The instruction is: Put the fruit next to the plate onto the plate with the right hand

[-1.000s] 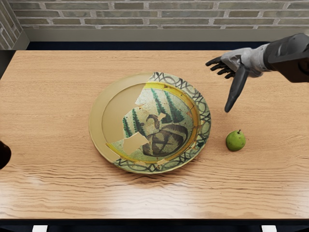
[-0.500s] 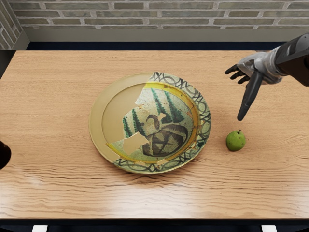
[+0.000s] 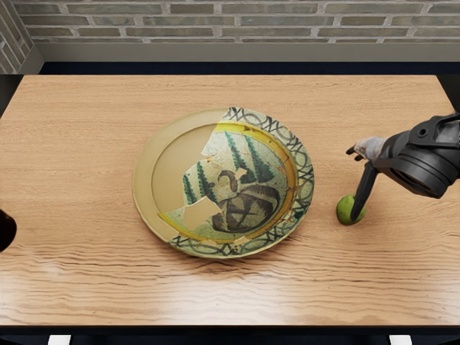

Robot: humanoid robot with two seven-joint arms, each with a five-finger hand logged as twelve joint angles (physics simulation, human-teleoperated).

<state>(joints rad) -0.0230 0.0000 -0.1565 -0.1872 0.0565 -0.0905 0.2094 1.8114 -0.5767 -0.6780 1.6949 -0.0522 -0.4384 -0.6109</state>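
- Right hand reaches down over the fruit, overlapping it; spread or gripping, I cannot tell.
- Fruit sits on the tabletop beneath the hand, just beside the plate, off it.

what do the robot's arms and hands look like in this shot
The right arm is a bulky, rounded dark grey casing. The right hand has a light grey back and slim black fingers. Of the left arm only a black rounded bit shows at the left edge.
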